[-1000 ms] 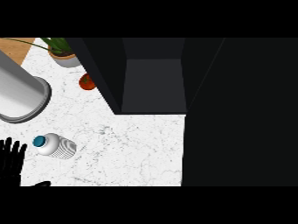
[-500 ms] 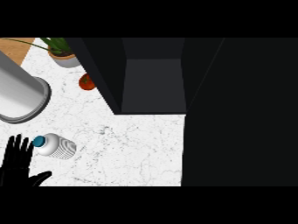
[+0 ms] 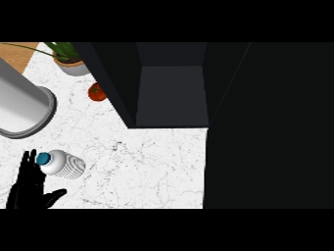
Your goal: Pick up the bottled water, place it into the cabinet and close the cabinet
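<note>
Left hand spread beside the water bottle on the marble counter.

The robot's black left hand (image 3: 31,188) shows at the lower left of the head view, fingers straight and apart, thumb out to the right, holding nothing. Its fingertips (image 3: 29,158) reach up beside the small ribbed white water bottle with a teal cap (image 3: 61,163), just left of the cap; whether they touch it cannot be told. The bottle sits on the white marble counter (image 3: 148,171), well apart from the open dark cabinet (image 3: 171,83) at upper centre. A large grey metal cylinder (image 3: 14,100) stands near the bottle, above it. A red tomato (image 3: 96,91) lies just beside the cabinet's left wall, below a potted green plant in a grey pot (image 3: 71,61). The right hand does not show.
</note>
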